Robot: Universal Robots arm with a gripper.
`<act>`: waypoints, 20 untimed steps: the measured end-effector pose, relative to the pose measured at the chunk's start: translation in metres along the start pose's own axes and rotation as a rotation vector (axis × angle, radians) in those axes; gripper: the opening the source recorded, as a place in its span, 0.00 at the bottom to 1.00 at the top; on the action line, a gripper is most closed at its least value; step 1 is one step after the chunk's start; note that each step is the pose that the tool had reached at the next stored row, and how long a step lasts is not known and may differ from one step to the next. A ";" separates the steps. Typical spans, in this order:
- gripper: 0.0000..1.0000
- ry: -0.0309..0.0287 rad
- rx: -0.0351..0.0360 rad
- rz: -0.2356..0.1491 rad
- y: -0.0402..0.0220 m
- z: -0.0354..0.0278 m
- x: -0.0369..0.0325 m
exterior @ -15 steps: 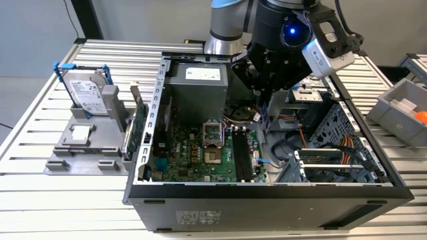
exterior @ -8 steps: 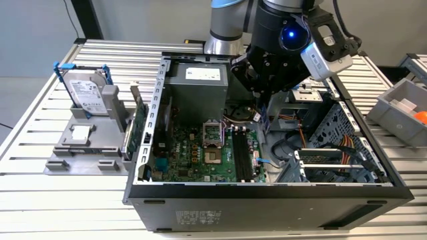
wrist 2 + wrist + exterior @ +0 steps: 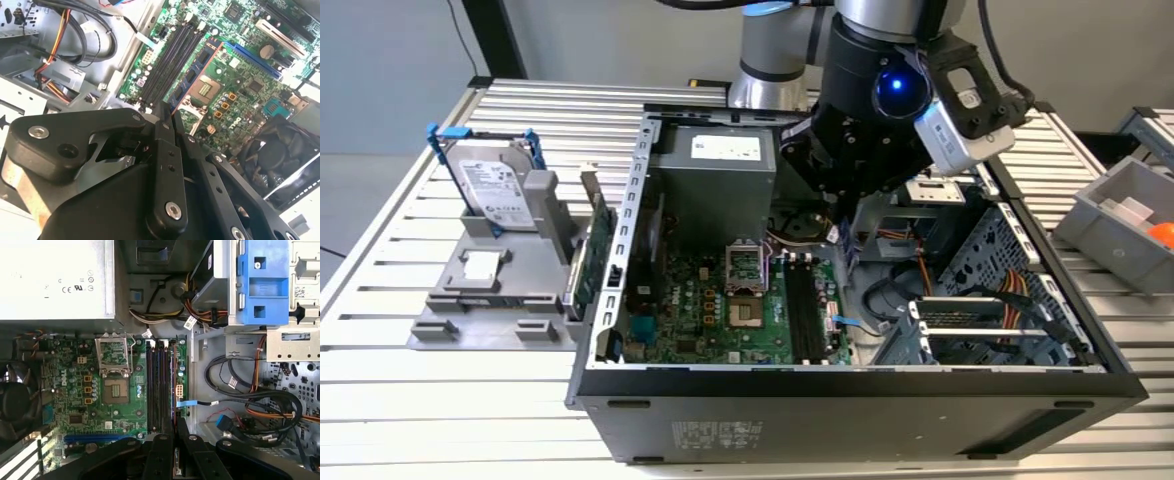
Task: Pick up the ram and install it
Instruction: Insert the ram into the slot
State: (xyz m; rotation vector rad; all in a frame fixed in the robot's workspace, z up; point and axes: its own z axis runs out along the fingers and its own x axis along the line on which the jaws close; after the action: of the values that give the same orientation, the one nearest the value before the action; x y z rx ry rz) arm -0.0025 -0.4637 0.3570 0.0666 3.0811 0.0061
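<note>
Tool (image 3: 175, 440) fingers pinched nearly together on the ram (image 3: 176, 467), thin edge showing between them, hanging over my motherboard's memory slots (image 3: 160, 385) inside the open case (image 3: 854, 385).

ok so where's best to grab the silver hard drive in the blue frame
Probably by its upper half, coming straight down from above. The silver hard drive in the blue frame stands upright with its lower end seated in the grey plastic holder, so the top is free; pinch across the two flat faces.

end effector (image 3: 843, 232) above motherboard (image 3: 720, 305) (inside case (image 3: 854, 385))
</note>
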 end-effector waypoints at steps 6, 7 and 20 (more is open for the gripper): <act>0.00 -0.0001 0.0005 0.002 -0.0001 0.0100 0.0006; 0.00 -0.0002 0.0017 0.002 -0.0001 0.0115 0.0007; 0.00 0.0062 0.0318 0.000 0.0002 0.0256 0.0015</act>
State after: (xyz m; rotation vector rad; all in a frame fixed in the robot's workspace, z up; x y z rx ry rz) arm -0.0025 -0.4634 0.3313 0.0687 3.0877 -0.0428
